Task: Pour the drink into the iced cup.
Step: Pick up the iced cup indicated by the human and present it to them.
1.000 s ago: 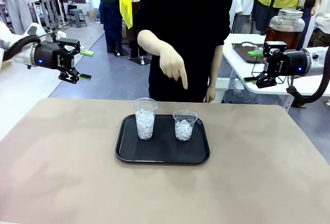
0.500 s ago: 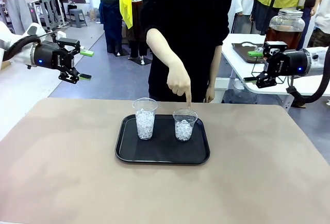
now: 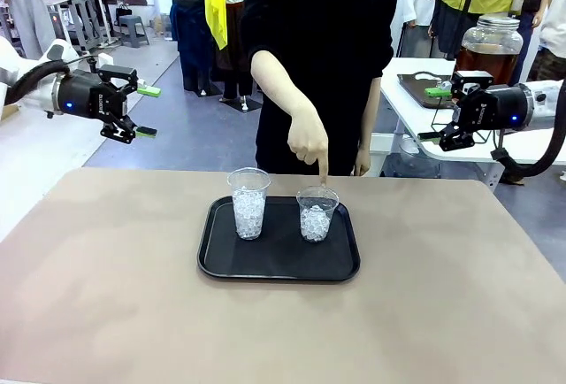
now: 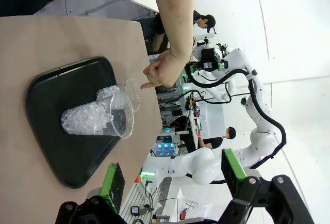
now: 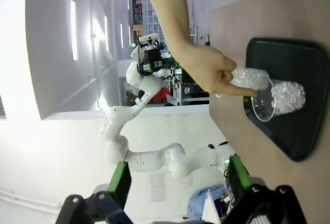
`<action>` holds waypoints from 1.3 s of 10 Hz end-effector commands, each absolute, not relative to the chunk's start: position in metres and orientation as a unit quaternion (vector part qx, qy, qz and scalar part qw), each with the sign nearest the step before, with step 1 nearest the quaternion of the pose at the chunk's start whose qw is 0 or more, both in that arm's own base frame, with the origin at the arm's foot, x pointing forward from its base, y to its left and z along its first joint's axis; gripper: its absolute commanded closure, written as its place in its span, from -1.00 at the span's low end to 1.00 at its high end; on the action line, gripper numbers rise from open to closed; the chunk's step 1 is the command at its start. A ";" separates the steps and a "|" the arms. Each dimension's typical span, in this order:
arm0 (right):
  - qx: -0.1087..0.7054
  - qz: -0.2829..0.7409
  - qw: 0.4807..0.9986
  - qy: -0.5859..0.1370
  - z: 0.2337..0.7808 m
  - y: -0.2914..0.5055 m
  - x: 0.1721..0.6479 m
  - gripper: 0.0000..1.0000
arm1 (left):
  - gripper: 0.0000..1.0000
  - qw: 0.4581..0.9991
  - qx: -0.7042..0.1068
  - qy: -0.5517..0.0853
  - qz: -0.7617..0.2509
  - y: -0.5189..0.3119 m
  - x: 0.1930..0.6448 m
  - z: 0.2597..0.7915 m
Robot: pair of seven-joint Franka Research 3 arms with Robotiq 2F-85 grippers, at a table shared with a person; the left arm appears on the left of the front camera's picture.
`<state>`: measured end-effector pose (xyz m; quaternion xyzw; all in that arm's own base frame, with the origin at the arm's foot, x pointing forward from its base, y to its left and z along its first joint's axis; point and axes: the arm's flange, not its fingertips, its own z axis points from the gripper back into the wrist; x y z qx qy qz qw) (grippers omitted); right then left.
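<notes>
Tan table [image 3: 106,295] carries a tray [image 3: 279,262] of iced cups [image 3: 248,204]; left gripper [image 3: 149,111] and right gripper [image 3: 432,114] gape.

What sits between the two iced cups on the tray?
Nothing: a bare strip of black tray separates the taller cup from the shorter cup, seen in the front view.

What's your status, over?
Both open, empty: left pincer, right pincer. Shorter iced cup on tray, ice only. A person's hand points at its rim, in the way.
</notes>
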<state>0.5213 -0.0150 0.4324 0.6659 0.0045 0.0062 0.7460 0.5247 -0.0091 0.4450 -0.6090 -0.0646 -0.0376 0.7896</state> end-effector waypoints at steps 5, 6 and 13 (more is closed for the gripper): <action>0.631 0.172 0.728 -0.207 0.442 -0.012 0.502 -1.00 | -1.00 0.790 -0.608 -0.067 -0.037 -0.009 0.525 0.446; 0.633 0.210 0.707 -0.234 0.439 -0.012 0.497 -1.00 | -1.00 0.790 -0.608 -0.067 -0.037 -0.009 0.525 0.446; 0.579 0.296 0.691 -0.317 0.425 -0.011 0.493 -1.00 | -1.00 0.790 -0.608 -0.067 -0.037 -0.009 0.525 0.446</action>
